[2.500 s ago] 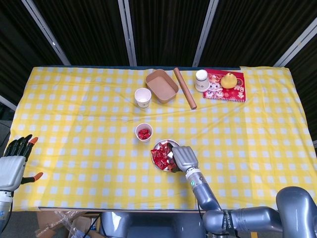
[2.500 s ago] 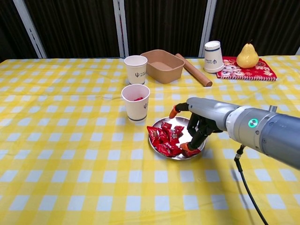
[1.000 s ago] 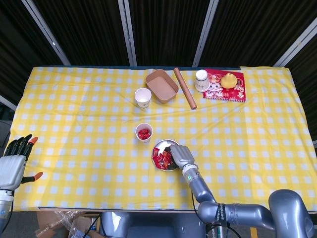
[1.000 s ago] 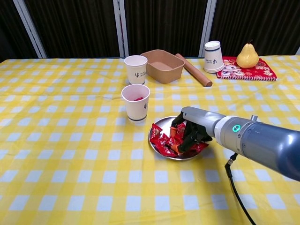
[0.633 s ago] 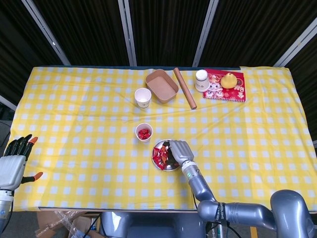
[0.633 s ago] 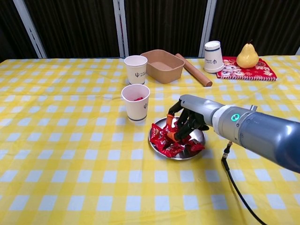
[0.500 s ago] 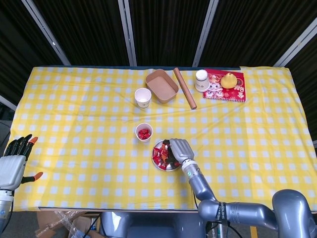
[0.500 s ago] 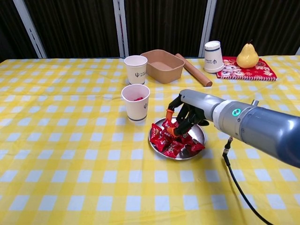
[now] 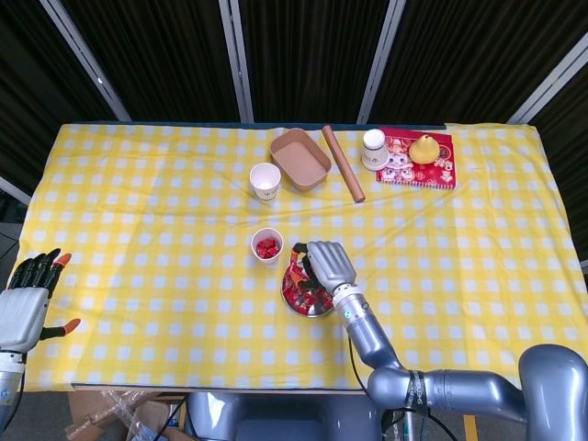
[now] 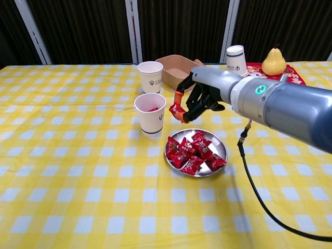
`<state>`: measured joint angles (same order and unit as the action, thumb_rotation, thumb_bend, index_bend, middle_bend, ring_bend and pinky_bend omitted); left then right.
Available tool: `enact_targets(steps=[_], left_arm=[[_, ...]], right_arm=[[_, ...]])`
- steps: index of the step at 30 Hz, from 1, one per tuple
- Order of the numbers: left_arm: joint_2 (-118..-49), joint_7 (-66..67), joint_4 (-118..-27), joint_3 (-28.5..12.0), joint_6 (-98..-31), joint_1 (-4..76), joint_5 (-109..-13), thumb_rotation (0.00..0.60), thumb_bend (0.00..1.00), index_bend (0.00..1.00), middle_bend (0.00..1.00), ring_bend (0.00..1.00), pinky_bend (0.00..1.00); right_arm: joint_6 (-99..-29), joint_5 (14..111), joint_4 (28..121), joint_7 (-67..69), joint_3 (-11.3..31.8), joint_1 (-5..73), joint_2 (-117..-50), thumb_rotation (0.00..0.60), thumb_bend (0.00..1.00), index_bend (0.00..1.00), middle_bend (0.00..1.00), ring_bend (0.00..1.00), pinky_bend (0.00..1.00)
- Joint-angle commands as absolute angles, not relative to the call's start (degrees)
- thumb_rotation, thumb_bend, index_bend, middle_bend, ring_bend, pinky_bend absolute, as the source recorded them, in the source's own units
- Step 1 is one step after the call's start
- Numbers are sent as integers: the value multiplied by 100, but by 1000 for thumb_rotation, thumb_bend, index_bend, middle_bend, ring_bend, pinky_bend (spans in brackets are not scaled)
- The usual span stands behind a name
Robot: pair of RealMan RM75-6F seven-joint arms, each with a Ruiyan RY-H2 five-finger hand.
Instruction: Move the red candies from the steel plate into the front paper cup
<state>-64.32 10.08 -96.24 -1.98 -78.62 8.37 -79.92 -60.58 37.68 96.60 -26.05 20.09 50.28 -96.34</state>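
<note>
The right robot hand (image 10: 199, 101) pinches a shiny red wrapped candy (image 10: 177, 111) above the steel plate (image 10: 220, 147) beside the front paper cup (image 10: 150, 113).

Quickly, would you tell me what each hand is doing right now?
Left hand: open, holding nothing, off the table's edge.
Right hand: holding a red candy above the steel plate.

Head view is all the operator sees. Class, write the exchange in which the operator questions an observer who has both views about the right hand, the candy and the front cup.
Operator: Is the right hand holding anything?
Observer: Yes, the right hand pinches one red candy at its fingertips.
Operator: Is it clear of the plate?
Observer: Yes, it hangs well above the plate, beside the front cup, not over its mouth.
</note>
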Motion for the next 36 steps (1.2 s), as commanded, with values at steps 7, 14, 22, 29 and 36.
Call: enact_targets(steps=[7, 14, 22, 29, 36], left_arm=[[-6462, 1049, -9568, -206, -7873, 846, -8003, 600, 0, 31, 0, 0, 0], [-6461, 1063, -9573, -224, -7813, 868, -7931, 600, 0, 31, 0, 0, 0], [-6433, 1036, -9601, -239, -7738, 889, -7848, 600, 0, 31, 0, 0, 0], [-6427, 1014, -9606, -244, -7719, 898, -7829, 600, 0, 31, 0, 0, 0], [-6423, 1005, -9616, -240, -7736, 891, -7836, 600, 0, 31, 0, 0, 0]], right_arm=[[-5885, 3248, 9335, -2837, 2534, 5625, -9754, 600, 522, 594, 823, 966, 912], [-5631, 2961, 8733, -2894, 2679, 6038, -9975, 600, 523, 594, 823, 966, 912], [-5358, 2813, 8075, -2756, 2615, 6255, -10238, 600, 522, 587, 823, 966, 912], [-5269, 2863, 7813, -2631, 2533, 6303, -10362, 600, 524, 495, 823, 966, 912], [-5381, 2949, 7902, -2604, 2518, 6308, -10339, 600, 489, 392, 823, 966, 911]])
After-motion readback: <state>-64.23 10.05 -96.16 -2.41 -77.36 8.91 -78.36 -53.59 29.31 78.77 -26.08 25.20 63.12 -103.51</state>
